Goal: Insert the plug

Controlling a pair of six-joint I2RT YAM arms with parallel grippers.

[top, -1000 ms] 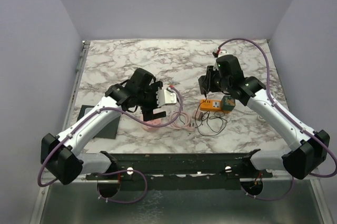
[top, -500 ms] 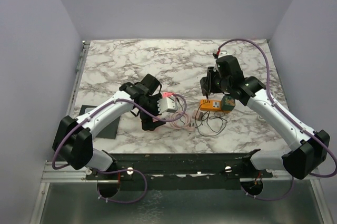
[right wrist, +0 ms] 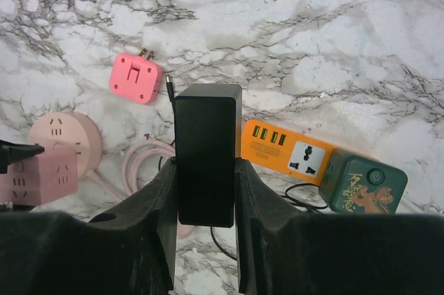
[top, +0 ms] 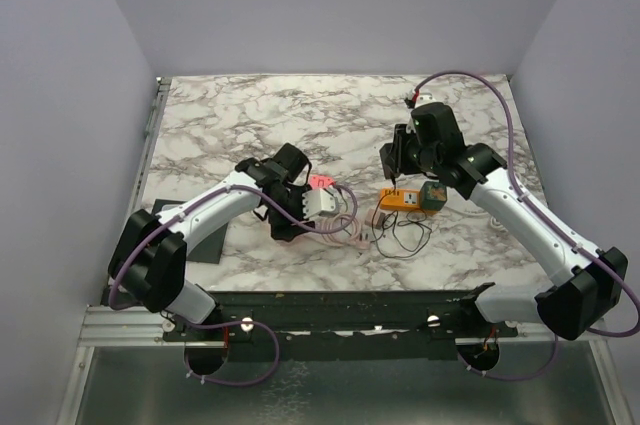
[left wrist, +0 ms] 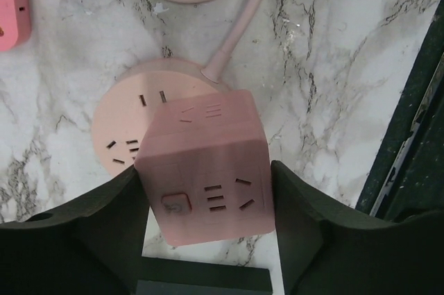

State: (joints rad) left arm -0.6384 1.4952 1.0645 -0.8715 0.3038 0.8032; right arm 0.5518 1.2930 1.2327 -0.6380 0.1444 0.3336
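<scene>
My right gripper (right wrist: pixel 207 170) is shut on a black block-shaped plug (right wrist: pixel 207 135) and holds it upright above the marble. It hangs just left of the orange power strip (right wrist: pixel 284 149), whose white universal socket faces up. From above, the right gripper (top: pixel 397 160) hovers behind the orange strip (top: pixel 400 200). The fingers of my left gripper (left wrist: pixel 206 177) press both sides of a pink cube socket (left wrist: pixel 208 170), which stands against a round pink socket (left wrist: pixel 128 128). In the top view the left gripper (top: pixel 312 205) is at the table's middle.
A green adapter (right wrist: pixel 364 184) sits on the strip's right end. A small pink adapter (right wrist: pixel 135 78) lies flat, prongs to the back, behind the coiled pink cable (left wrist: pixel 236 24). Thin black wire (top: pixel 400 235) loops in front of the strip. A black mat (top: pixel 195 235) lies at the front left.
My left arm moved down onto the pink cube socket, and its jaws narrowed onto the cube's sides. The right arm and black plug have held still.
</scene>
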